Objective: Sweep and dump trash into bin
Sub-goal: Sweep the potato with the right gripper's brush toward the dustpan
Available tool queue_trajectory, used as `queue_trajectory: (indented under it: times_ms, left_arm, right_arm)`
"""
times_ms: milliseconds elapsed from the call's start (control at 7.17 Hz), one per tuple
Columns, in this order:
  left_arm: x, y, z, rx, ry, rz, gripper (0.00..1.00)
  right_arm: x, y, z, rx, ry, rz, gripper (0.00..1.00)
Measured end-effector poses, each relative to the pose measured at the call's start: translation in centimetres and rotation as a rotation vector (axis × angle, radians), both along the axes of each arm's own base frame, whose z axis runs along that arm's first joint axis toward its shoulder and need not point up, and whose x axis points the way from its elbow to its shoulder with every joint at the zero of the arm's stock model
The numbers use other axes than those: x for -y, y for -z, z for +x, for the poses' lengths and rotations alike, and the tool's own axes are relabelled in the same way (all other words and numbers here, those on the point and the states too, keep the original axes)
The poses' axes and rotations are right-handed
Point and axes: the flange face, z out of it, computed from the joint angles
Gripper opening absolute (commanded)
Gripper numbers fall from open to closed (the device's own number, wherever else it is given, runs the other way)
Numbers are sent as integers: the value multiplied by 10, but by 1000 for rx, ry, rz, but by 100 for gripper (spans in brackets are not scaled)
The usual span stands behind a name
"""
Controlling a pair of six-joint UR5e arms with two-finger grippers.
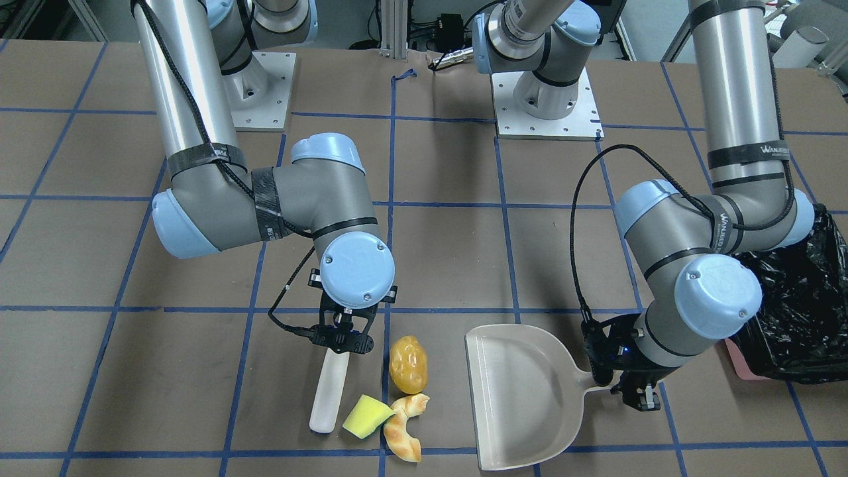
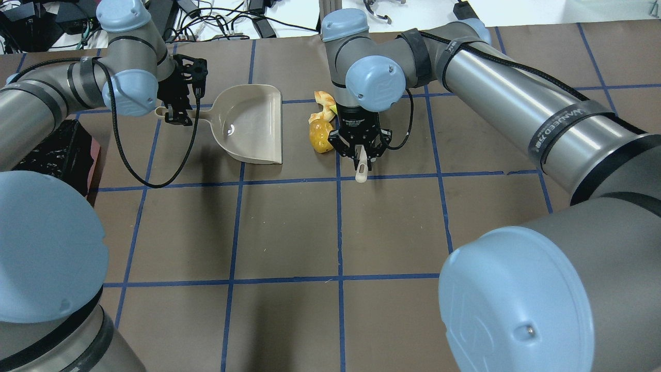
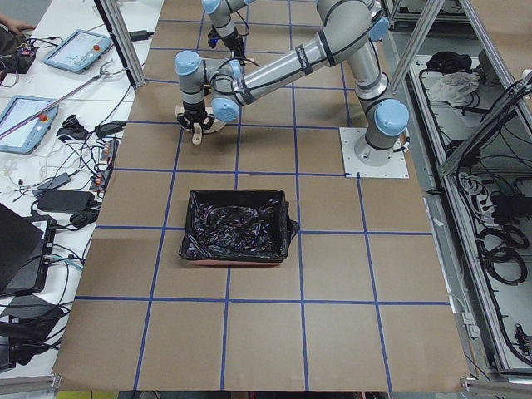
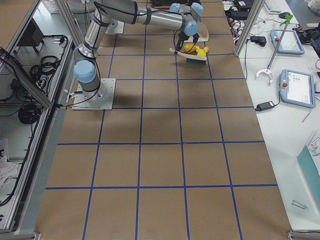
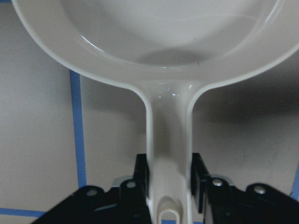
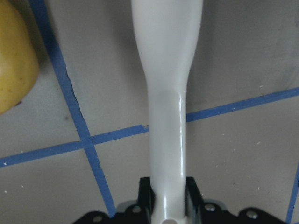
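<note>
The trash lies together on the table: an amber lump (image 1: 408, 364), a yellow-green sponge wedge (image 1: 368, 416) and a tan croissant piece (image 1: 405, 427). My right gripper (image 1: 341, 341) is shut on a white brush handle (image 1: 331, 391) just beside them; the wrist view shows the handle (image 6: 167, 116) between the jaws and the lump (image 6: 14, 70) at its left. My left gripper (image 1: 629, 391) is shut on the handle (image 5: 168, 154) of the beige dustpan (image 1: 523, 397), which is held with its handle raised off the table, open side toward the trash. The pink bin (image 3: 237, 226) with its black bag stands apart.
The bin's black bag (image 1: 795, 318) sits right behind my left elbow, and shows at the left edge of the overhead view (image 2: 51, 150). Blue tape lines grid the brown table (image 2: 289, 232). Both arm bases are bolted at the robot's side (image 1: 543, 112).
</note>
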Motion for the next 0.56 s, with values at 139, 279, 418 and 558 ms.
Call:
queue_trajectory:
  times_ms: [139,279,418,558]
  left_arm:
    - [0,1,0,1,0,2,0]
    - [1,2,0,1,0,3,0]
    - [1,3,0,2,0,4,0]
    - [1,3,0,3,0,4,0]
  right_arm:
    - [-1,1,5,3,5,-1,18]
    - [-2,1,11,11,10,-3,18]
    - [-4,0,17,19,14,-6,18]
    - [-6,2,24,24,17,-6,18]
